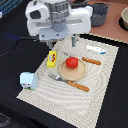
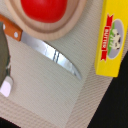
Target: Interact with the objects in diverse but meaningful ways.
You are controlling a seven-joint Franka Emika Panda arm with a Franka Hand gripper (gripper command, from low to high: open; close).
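Grey metal claw: the claw [image 1: 74, 42] hangs from the white arm above the far edge of the mat [image 1: 100, 100], beyond the plate; its fingers are well apart in the exterior view and do not show in the wrist view.
Nothing held: no object appears between the fingers.
Nearest things: the yellow packet [image 1: 51, 58] lies flat just off the plate's rim on the exterior view's left, and the knife [image 2: 47, 50] lies along the plate's far side, its blade tip close to the packet in the wrist view.
Tomato: the red tomato [image 1: 72, 62] sits on the round wooden plate [image 1: 80, 74], near its middle.
Risk 1: a descent toward the packet could catch the knife blade and skid it into the plate, because the gap between them is narrow.
Risk 2: the tomato looks round and smooth, so a pinch off its middle would likely roll it off the plate.
Risk 3: the flat packet offers little height to grip; the fingers could scrape and bunch the mat.
Farther out: the carton [image 1: 28, 80] stands upright at the mat's near corner, the white tube [image 1: 95, 49] lies at the far right, well apart.
In the way: a fork [image 1: 70, 82] lies along the plate's near side; 1 grey pot [image 1: 98, 14] stands off the mat.
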